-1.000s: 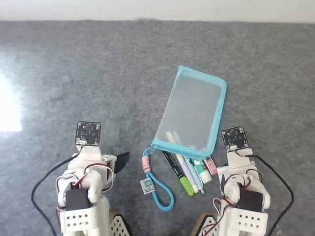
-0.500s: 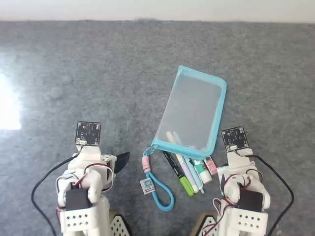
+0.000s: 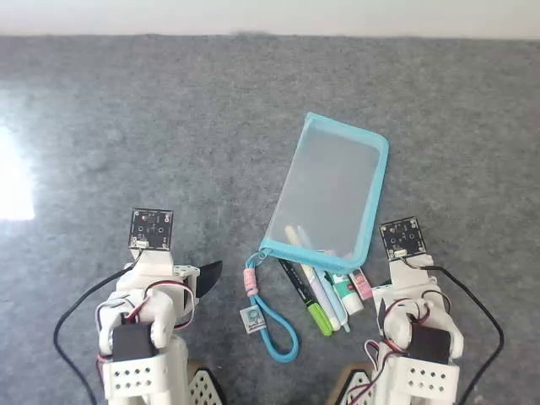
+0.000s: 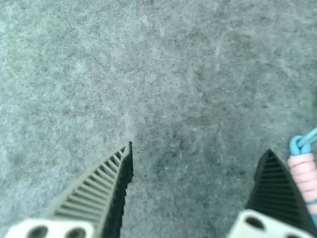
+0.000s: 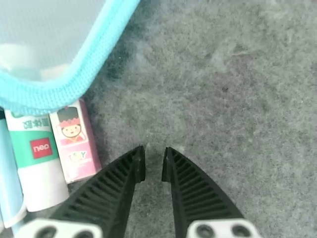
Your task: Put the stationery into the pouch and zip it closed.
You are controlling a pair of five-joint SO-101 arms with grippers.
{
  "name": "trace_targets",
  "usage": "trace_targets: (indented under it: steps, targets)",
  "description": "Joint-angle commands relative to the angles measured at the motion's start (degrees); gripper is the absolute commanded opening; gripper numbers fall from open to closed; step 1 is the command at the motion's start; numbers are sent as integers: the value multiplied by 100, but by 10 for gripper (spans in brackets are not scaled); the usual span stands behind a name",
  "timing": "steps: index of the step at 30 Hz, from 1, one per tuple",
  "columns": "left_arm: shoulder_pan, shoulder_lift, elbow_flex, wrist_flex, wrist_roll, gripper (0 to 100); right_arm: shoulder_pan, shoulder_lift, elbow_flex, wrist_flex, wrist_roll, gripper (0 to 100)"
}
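Pouch (image 3: 333, 190) translucent blue-trimmed rectangle | pens (image 3: 319, 297) protruding | mat (image 3: 169, 126) grey felt

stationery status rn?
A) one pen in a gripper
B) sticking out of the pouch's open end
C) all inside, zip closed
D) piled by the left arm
B: the pens and the pink eraser poke out of the open end of the pouch onto the mat, and the left gripper and right gripper hold nothing.
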Motion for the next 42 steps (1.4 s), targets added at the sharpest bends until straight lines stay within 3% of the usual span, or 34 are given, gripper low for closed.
trace_targets:
  steps: [1,19,29,31,35,39,42]
  targets:
    - [9,-123,-48,18,53,372,22,-101,105,40,-44,77]
    - [70,-123,-48,18,53,372,22,-101,105,40,-70,79]
    - [1829,-114,-40,9,18,372,57,-101,62,-532,105,80]
    - [1495,-123,-40,-105,-149,372,207,-101,26,-804,677,80]
    - [-237,-123,-48,-738,-1257,372,295,-101,26,-1437,2013,80]
    - [-1679,-114,-48,-1240,-879,372,75,-31,-615,-1473,1582,76]
    - [-2092,-114,-75,-1292,-862,374,-435,-13,-1960,-444,1336,76]
